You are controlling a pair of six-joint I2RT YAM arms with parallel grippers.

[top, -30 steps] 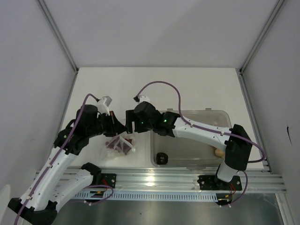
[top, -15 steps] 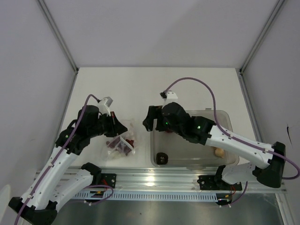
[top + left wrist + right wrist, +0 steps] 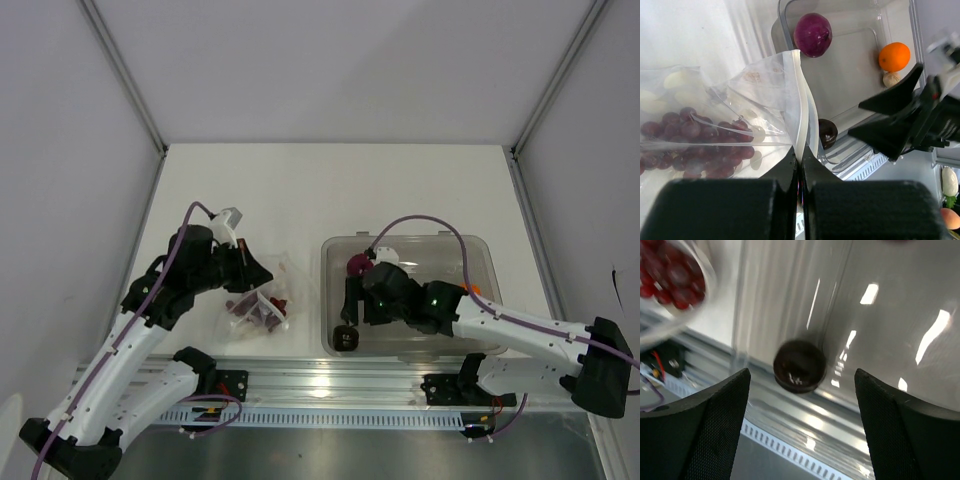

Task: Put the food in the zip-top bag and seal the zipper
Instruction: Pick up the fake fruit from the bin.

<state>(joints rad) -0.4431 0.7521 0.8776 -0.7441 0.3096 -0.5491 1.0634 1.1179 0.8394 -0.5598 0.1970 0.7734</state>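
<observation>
Crinkly clear plastic, the zip-top bag (image 3: 262,308) lies close to the bench's near edge, left of centre. The dark red grape bunch (image 3: 690,145) is inside it. The left gripper (image 3: 799,165) is pinched tight on the zipper (image 3: 801,112), clamping one end of the pale strip. In the wrist view the rest of the strip runs away from the fingers toward the tub.

Just beside the bag on its right, a rigid clear tub (image 3: 405,238) sits along the near edge on the right half of the bench. The purple round fruit (image 3: 357,264) rests by the tub's far-left corner. The small blackish lump (image 3: 345,338) lies in its near-left corner. The orange ball (image 3: 894,56) is toward the tub's right side, with the small beige lump (image 3: 891,79) just beside it.

The right gripper (image 3: 801,372) hangs in the tub's left part, poised over the blackish lump. Its fingers are spread wide apart, and in the wrist view the lump shows between them.
</observation>
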